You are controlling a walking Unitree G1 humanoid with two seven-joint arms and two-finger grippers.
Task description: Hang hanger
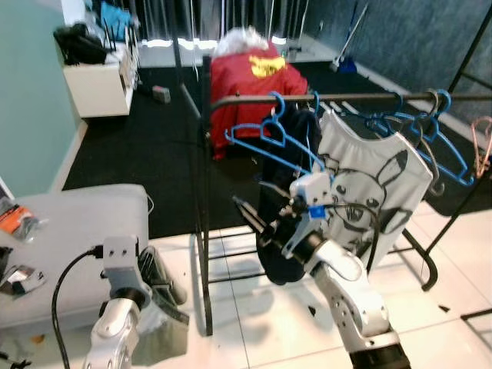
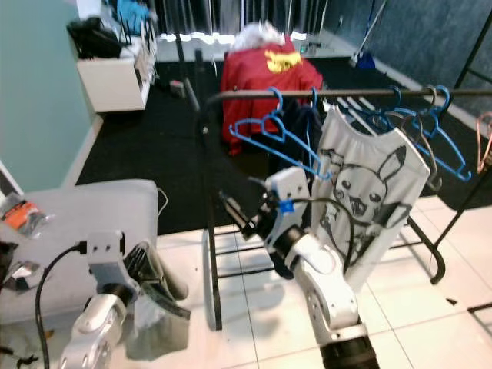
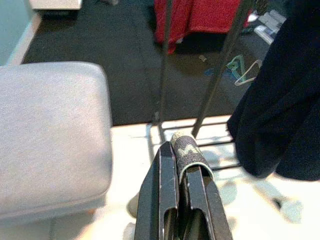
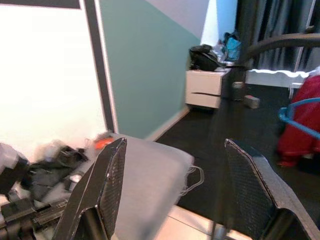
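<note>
Several blue hangers (image 1: pixel 419 123) ride the dark rail (image 1: pixel 346 98) of the clothes rack, beside a white printed T-shirt (image 1: pixel 369 188); one blue hanger (image 1: pixel 269 138) hangs at the rail's left end. Right gripper (image 1: pixel 250 215), raised just below that hanger, has its fingers spread and grasps nothing. Left gripper (image 3: pixel 182 200) sits low by the grey cushion (image 1: pixel 77 223), fingers pressed together.

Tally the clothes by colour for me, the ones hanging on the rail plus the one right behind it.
white printed T-shirt on the rail: 1
dark garment on the rail: 1
red garment behind the rail: 1
Total: 3
</note>
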